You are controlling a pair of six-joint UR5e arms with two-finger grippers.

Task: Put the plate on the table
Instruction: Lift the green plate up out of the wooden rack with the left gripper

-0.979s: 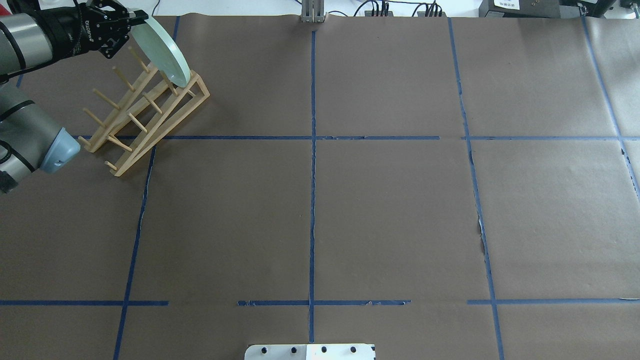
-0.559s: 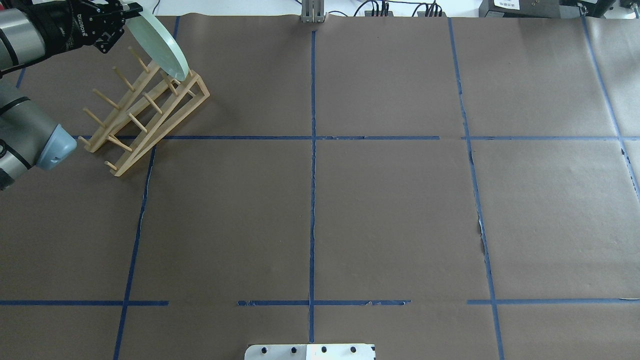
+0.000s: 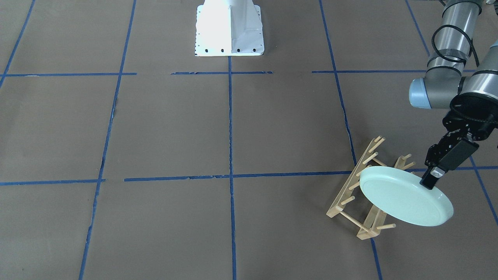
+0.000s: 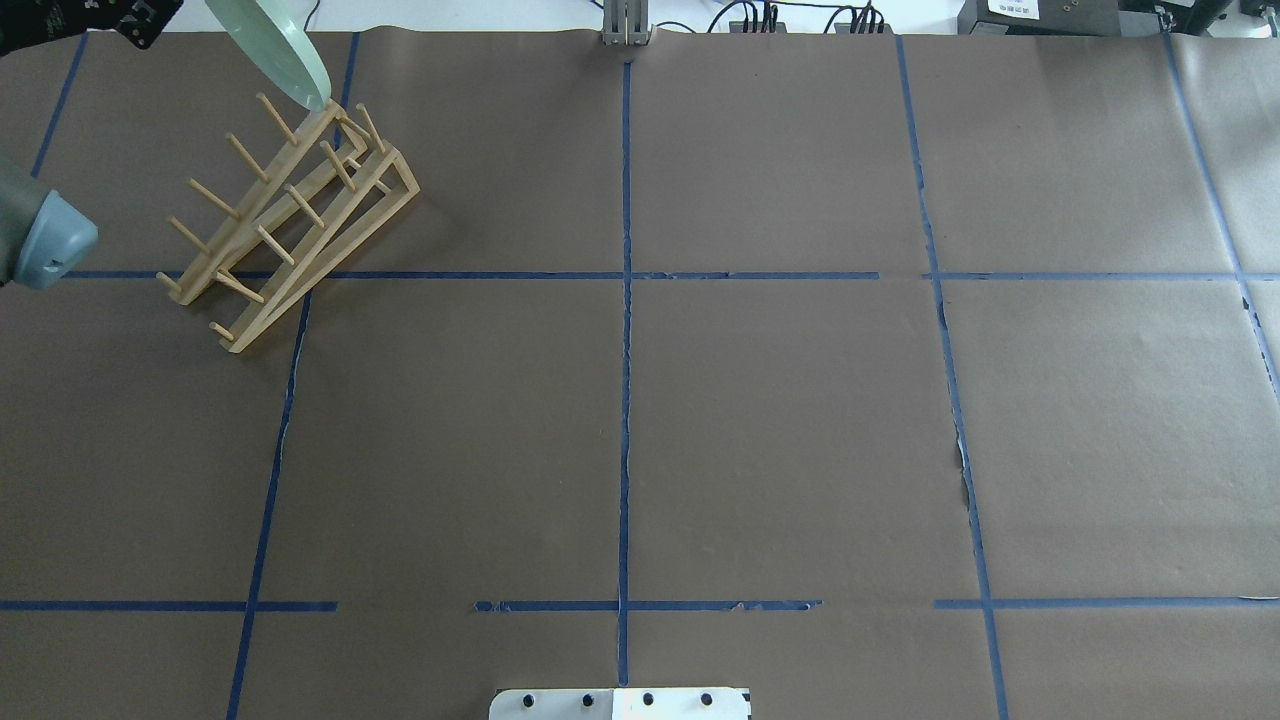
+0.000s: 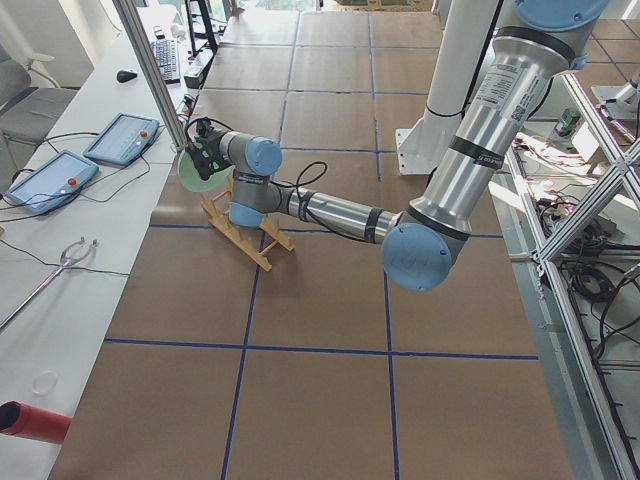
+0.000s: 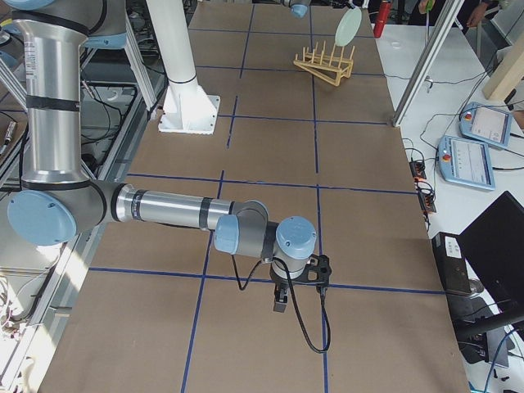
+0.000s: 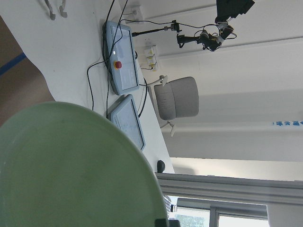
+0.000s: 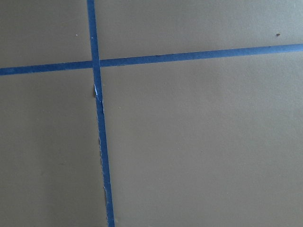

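Note:
The pale mint-green plate [image 3: 404, 202] hangs tilted in the air, lifted clear of the wooden peg rack [image 3: 358, 198]. My left gripper [image 3: 428, 182] is shut on the plate's rim. In the overhead view the plate [image 4: 270, 45] is at the top left, above the rack's [image 4: 290, 215] far end. In the left wrist view the plate [image 7: 71, 165] fills the lower left. The brown table [image 4: 780, 420] with blue tape lines lies below. My right gripper [image 6: 280, 304] hangs low over the table far from the plate; I cannot tell whether it is open or shut.
The white robot base [image 3: 229, 27] stands at the table's middle edge. A white side bench with tablets [image 5: 120, 140] runs past the rack's far side. A metal post [image 5: 155, 70] rises just beside the plate.
My left gripper has lifted the plate higher and carried it a little toward the far left corner. The rack has stayed in place.

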